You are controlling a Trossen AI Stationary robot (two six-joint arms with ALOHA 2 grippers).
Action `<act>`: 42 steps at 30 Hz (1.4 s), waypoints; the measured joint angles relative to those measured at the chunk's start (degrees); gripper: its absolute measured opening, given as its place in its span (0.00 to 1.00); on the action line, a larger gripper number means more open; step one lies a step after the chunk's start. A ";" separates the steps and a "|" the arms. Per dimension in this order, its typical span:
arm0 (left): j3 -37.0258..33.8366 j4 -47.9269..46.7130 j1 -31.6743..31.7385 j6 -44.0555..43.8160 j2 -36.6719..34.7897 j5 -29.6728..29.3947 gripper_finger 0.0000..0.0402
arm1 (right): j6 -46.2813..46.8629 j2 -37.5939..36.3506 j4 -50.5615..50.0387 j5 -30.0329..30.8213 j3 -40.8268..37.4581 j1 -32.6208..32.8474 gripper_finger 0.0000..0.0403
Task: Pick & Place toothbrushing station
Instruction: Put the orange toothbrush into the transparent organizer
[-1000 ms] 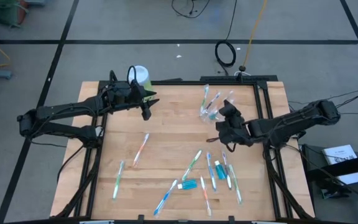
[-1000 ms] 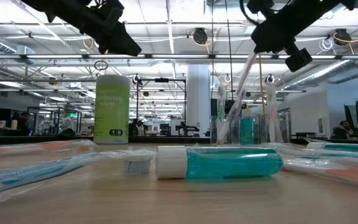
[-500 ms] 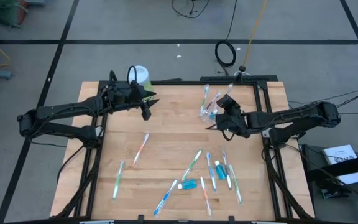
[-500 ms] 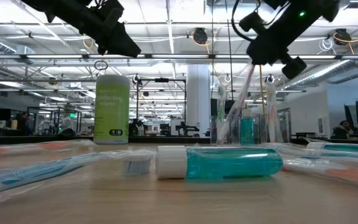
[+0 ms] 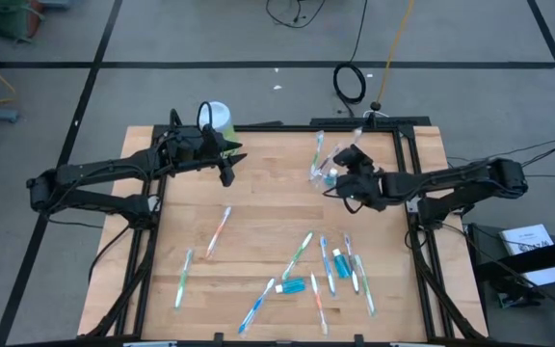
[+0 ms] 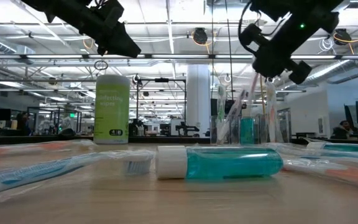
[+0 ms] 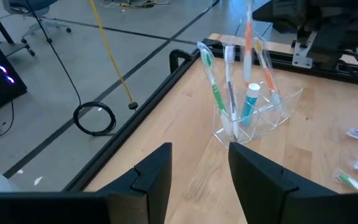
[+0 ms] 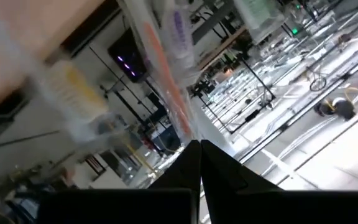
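Clear plastic marks the cup, which stands at the far right of the table and already holds several upright toothbrushes and a blue toothpaste tube. The right gripper is held just above the cup, its fingers pressed together on an orange toothbrush (seen hanging over the cup in the left wrist view), so the placing step appears to be in hand. The brush would next need to be lowered into the cup and let go. More toothbrushes and two more tubes are scattered across the near half. The left gripper is parked at the far left beside a light-green canister, fingers apart, nothing between them.
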 joint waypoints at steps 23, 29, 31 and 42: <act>0.00 0.44 -0.01 -1.33 0.00 -0.02 0.41 | 3.07 -12.00 -15.57 -4.33 0.04 9.96 0.00; 0.00 0.44 0.00 -1.51 -0.02 -0.02 0.41 | 5.26 -7.92 -16.97 -6.98 0.07 9.93 0.00; 0.00 0.43 -0.02 -1.51 -0.02 -0.02 0.41 | 5.26 -6.23 -17.26 -6.13 -0.08 9.83 0.00; 0.00 0.42 -0.02 -1.50 -0.02 -0.02 0.41 | 8.64 -3.93 -7.46 -10.11 -5.41 9.98 0.00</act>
